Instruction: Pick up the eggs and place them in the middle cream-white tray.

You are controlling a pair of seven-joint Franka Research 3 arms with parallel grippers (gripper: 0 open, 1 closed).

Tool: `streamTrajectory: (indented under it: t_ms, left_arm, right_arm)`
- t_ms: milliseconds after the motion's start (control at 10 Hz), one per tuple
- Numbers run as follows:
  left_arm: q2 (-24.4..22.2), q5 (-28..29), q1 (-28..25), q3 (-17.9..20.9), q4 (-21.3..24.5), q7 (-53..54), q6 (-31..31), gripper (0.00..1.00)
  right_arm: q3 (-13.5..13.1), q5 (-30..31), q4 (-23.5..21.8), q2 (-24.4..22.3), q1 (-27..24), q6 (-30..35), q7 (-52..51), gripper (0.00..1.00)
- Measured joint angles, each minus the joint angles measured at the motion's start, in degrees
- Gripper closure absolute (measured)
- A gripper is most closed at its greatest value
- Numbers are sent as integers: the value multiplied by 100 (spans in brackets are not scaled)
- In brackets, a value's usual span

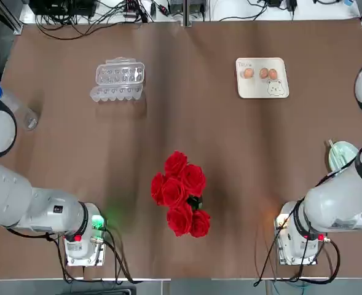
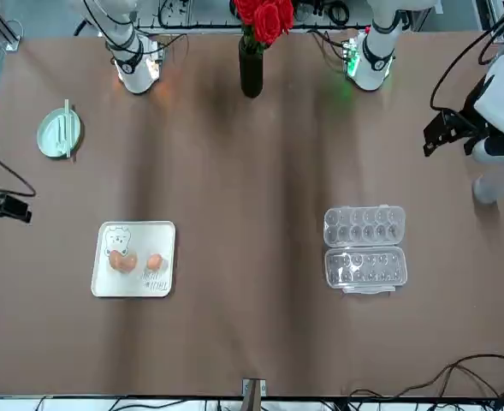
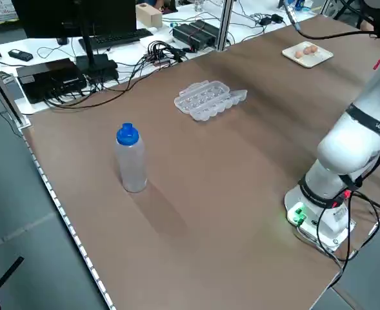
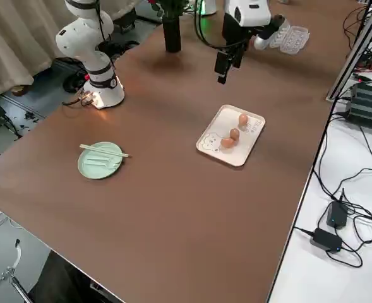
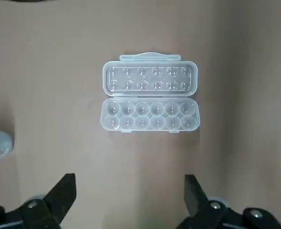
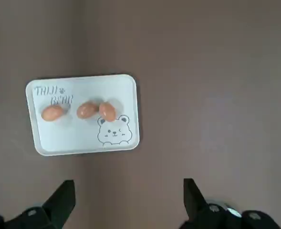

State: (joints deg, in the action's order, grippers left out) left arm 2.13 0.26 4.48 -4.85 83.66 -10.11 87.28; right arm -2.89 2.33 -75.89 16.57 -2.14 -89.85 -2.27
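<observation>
Evidently finished: all three eggs (image 6: 85, 110) lie on the tray (image 6: 83, 138), probably two touching, toward one o'clock on the desk (image 1: 181, 123), while the right gripper (image 6: 126, 200) and left gripper (image 5: 130, 195) hover with fingers released, holding nothing.

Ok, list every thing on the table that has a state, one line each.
eggs: three, all lying on the tray.
tray: flat on the table, holding the eggs.
egg carton: lid open, every cup empty.
bottle: upright, blue cap on.
left hand: open, empty, above the carton.
right hand: open, empty, above the table near the tray.
</observation>
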Motion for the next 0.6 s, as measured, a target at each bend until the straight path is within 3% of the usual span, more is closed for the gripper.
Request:
streamTrajectory:
  t_ms: [400, 600]
  left_arm:
    - [0, 0, -6, 15, -26, -5, 0, 0]
    - [0, 0, -5, 16, -27, -6, 0, 0]
  right_arm:
    - [-73, -28, -914, -588, -10, -211, -89, 0]
    - [-411, -333, -1059, -685, 117, -252, -139, 0]
